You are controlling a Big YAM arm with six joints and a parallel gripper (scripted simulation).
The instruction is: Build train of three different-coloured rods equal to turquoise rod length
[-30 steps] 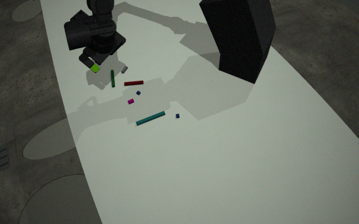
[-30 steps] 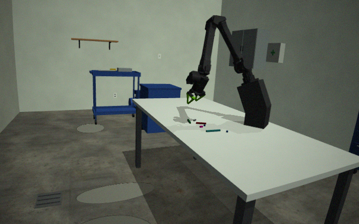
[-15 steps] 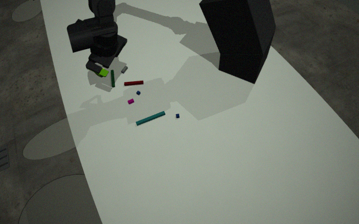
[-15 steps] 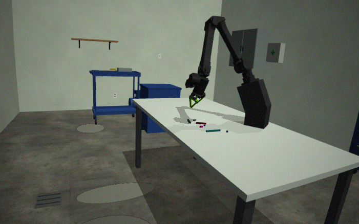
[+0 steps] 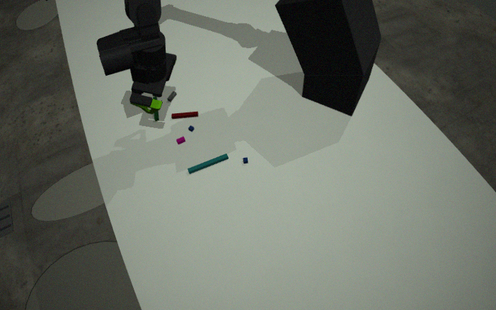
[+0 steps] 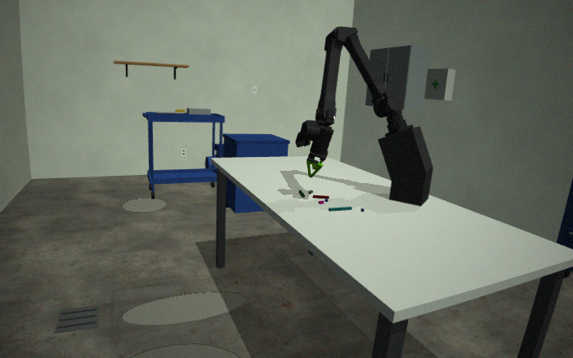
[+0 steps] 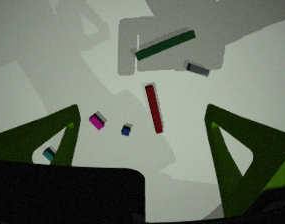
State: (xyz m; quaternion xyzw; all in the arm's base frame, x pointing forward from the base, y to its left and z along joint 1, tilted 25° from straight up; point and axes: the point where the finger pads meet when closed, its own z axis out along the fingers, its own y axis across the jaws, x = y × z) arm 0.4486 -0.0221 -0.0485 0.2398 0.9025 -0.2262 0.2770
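Note:
The turquoise rod (image 5: 207, 163) lies flat near the table's middle; it also shows in the exterior view (image 6: 340, 208). A red rod (image 5: 184, 115) (image 7: 153, 108), a magenta rod (image 5: 180, 140) (image 7: 97, 120), two blue rods (image 5: 191, 128) (image 5: 245, 160), a grey rod (image 5: 171, 96) (image 7: 197, 68) and a green rod (image 5: 156, 115) (image 7: 165, 46) lie apart from each other. My gripper (image 5: 150, 105) (image 6: 314, 169) hangs open and empty well above the table, over the green rod, which it partly hides in the top view.
The arm's dark base block (image 5: 328, 49) stands on the table's far right side. The table's left edge (image 5: 88, 153) runs close to the rods. A blue cart (image 6: 184, 146) stands on the floor beyond the table.

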